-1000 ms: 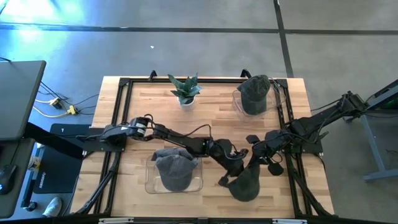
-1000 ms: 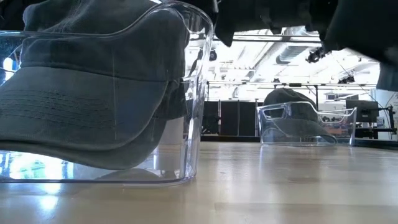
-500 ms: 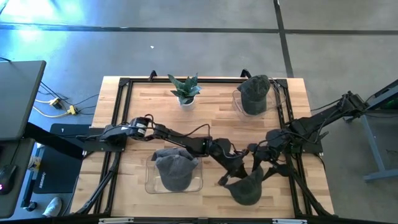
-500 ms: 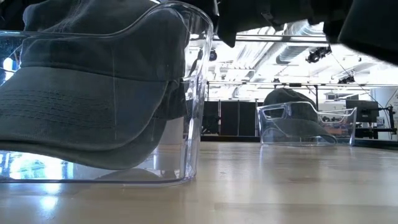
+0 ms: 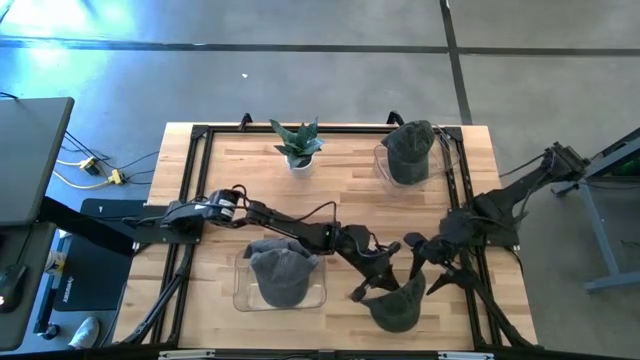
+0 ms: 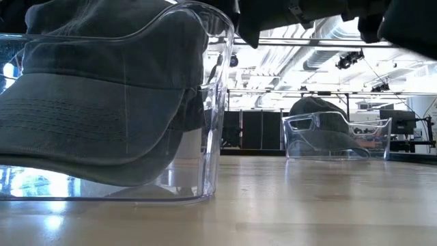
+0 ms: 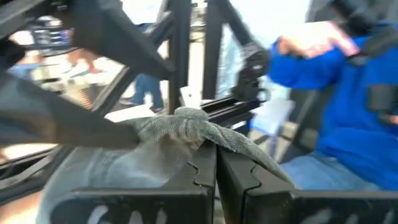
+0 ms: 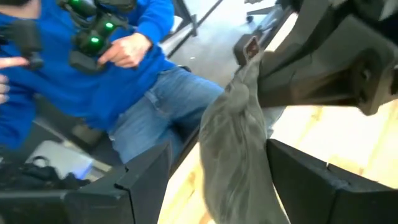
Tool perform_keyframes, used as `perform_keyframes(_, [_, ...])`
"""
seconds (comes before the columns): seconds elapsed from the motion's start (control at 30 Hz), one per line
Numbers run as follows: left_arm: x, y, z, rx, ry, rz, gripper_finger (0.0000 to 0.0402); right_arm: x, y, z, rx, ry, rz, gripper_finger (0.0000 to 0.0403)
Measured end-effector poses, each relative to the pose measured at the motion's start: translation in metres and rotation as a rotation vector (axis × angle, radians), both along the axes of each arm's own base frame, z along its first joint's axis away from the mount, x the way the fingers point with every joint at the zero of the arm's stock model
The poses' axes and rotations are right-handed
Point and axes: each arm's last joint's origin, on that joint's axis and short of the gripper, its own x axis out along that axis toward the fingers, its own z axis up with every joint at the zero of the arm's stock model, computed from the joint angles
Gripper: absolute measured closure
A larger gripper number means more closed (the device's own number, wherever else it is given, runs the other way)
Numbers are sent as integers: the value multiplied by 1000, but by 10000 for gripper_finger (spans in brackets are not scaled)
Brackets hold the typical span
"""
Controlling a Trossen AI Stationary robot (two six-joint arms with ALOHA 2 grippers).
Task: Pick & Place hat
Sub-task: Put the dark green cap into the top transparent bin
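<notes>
Left end effector (image 5: 385, 281) pinching hat (image 5: 398, 303); right end effector (image 5: 415, 258) spread wide; four hats total.

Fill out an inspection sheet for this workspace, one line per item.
Surface: wooden table inside a black frame.
Job's things: grey hat hanging near the front edge; two stacked hats in a clear bin; fourth hat in a clear bin at the back right.
Clutter: small potted plant at the back.
Grippers: left claw shut on the grey hat's fabric; right claw open with the hat between its fingers, not gripping.
Cables: yellow-plugged leads on the floor left of the table.
Surroundings: person in a blue top seated beyond the table; concrete floor.
</notes>
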Motion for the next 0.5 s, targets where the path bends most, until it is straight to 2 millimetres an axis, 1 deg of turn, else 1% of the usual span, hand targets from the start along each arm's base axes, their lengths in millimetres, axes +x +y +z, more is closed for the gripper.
perform_keyframes(0.1, [1, 0, -2, 19, 15, 87, 399, -5, 6, 0, -32, -19, -16, 148])
perform_keyframes(0.2, [1, 0, -4, 29, 35, 126, 399, -8, 12, 0, -53, -24, -37, 148])
perform_keyframes(0.37, [1, 0, -6, 40, 49, 130, 399, -15, 20, -1, -88, -37, -75, 147])
perform_keyframes(0.5, [0, -1, -8, 59, 62, 109, 399, -20, 25, -3, -147, -62, -127, 147])
